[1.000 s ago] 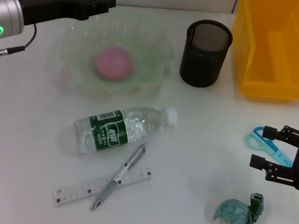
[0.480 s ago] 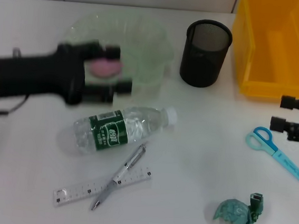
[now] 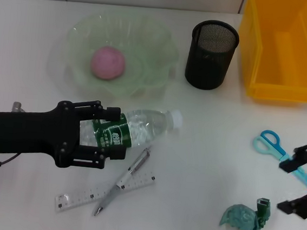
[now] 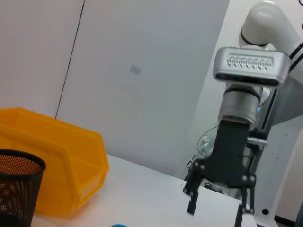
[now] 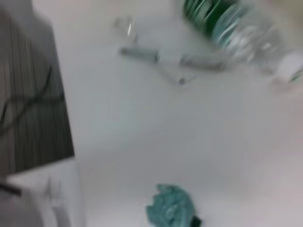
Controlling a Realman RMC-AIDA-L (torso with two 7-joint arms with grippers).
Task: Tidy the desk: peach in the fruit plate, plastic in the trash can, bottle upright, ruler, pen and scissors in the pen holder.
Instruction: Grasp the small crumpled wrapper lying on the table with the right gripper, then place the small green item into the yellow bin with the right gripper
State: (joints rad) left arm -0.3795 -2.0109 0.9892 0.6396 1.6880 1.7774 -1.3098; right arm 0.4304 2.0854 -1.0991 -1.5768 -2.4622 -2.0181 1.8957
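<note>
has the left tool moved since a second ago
Yes. The left tool has come from behind the fruit plate, across it, toward the robot, and now hovers above the lying bottle.

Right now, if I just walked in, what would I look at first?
Probably the black left gripper, open above the lying water bottle mid-table. Behind it a pink peach sits in the green fruit plate. The big yellow bin fills the far right corner.

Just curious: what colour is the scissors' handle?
Light blue scissors, best in the head view.
</note>
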